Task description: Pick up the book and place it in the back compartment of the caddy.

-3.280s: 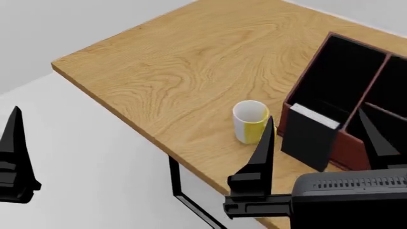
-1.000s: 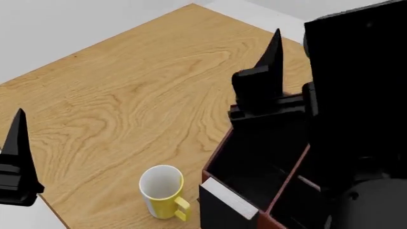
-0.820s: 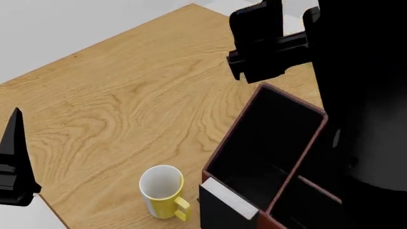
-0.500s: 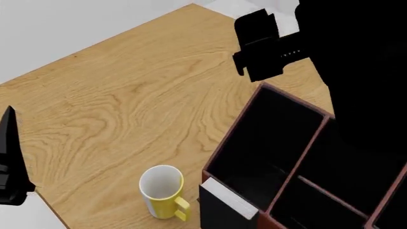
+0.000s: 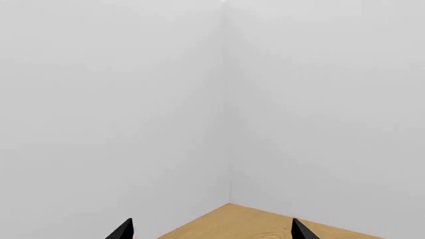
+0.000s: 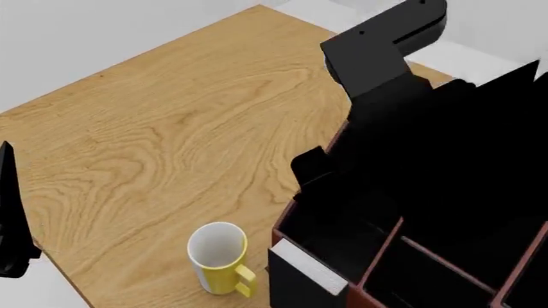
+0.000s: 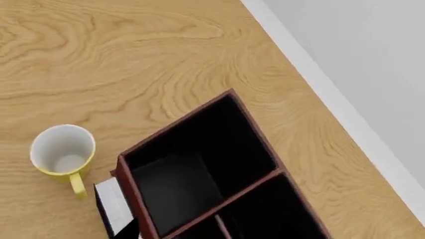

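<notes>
A wooden surface (image 6: 171,128) carries three things, and the dark red caddy (image 6: 287,221) serves here as the landmark. The caddy is a rectangular box with a black interior, split by thin red dividers; in the right wrist view (image 7: 199,169) one compartment shows whole and bare, with parts of further sections beyond a divider.

The book (image 6: 304,273), a thin black hardcover with white page edges, stands upright outside the caddy, leaning against or just beside its outer wall at the corner nearest the robot. The right wrist view (image 7: 114,201) shows its white page edges facing up, right next to the caddy's red rim. It is not inside any compartment.

A mug (image 6: 218,256), white outside the rim area with a yellow body and handle, stands upright just beside the book, on the side away from the caddy. It is empty, as the right wrist view (image 7: 63,152) shows.

The right arm (image 6: 428,128), large and black, reaches over the caddy and hides much of its far part in the head view. Its hand is open, with its two fingers spread wide and holding nothing.

The left hand (image 5: 211,230) points away from the caddy toward pale walls; only two black fingertips (image 5: 122,230) show, spread well apart and holding nothing.
</notes>
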Tool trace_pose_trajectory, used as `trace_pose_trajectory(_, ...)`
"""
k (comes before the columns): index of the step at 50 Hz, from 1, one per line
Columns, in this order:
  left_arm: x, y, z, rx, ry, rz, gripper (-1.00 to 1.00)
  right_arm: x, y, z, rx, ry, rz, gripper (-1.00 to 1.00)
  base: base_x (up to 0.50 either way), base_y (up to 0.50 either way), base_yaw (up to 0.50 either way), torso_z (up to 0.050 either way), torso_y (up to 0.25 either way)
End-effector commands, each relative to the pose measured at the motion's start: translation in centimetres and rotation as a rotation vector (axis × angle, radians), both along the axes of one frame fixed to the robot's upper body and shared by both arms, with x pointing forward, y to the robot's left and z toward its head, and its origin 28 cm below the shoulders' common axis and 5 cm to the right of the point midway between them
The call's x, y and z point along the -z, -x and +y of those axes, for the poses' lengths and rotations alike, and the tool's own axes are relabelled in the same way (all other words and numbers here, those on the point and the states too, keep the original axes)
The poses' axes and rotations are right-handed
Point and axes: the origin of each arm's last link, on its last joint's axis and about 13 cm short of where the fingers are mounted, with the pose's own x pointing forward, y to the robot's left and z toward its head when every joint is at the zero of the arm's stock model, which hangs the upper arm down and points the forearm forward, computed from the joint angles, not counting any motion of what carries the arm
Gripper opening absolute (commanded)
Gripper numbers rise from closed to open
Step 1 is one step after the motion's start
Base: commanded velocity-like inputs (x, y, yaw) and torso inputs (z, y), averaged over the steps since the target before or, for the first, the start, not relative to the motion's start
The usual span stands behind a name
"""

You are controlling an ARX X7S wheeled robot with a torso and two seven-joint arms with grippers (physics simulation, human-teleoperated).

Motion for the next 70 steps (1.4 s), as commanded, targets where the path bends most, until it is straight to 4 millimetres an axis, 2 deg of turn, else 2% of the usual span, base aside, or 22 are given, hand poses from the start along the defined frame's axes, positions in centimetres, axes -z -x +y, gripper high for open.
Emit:
trace_pose_trajectory(1, -0.1, 0.1, 0.0, 0.002, -0.001, -0.002, 1.00, 3.1, -0.6, 0.7, -0.091, 0.026, 0.119, 1.00, 0.00, 0.00, 0.00, 0.000, 0.000)
trace_pose_trajectory(9, -0.1, 0.1, 0.0, 0.004, -0.004, -0.001, 1.00, 4.1, -1.6, 1.2, -0.158, 0.007, 0.165, 1.00, 0.00, 0.00, 0.00, 0.000, 0.000)
trace_pose_trajectory(14, 0.0, 0.1, 0.0, 0.006, -0.008, -0.002, 1.00, 4.4, -3.0, 1.5, -0.163, -0.021, 0.168, 1.00, 0.00, 0.00, 0.00, 0.000, 0.000)
trace_pose_trajectory(23, 0.0, 0.0, 0.1, 0.007, -0.009, 0.001, 1.00, 5.6, -4.1, 2.0, -0.171, -0.028, 0.197, 1.00, 0.00, 0.00, 0.00, 0.000, 0.000)
trace_pose_trajectory(33, 0.1, 0.0, 0.0, 0.011, -0.013, 0.001, 1.00, 6.9, -7.2, 2.0, -0.172, -0.043, 0.228, 1.00, 0.00, 0.00, 0.00, 0.000, 0.000)
trace_pose_trajectory(59, 0.0, 0.1, -0.1, 0.018, -0.016, 0.001, 1.00, 12.6, -8.5, 3.2, -0.209, -0.024, 0.378, 1.00, 0.00, 0.00, 0.00, 0.000, 0.000)
trace_pose_trajectory(70, 0.1, -0.1, -0.1, 0.022, -0.015, 0.004, 1.00, 13.8, -8.6, 3.7, -0.220, 0.002, 0.407, 1.00, 0.00, 0.00, 0.00, 0.000, 0.000)
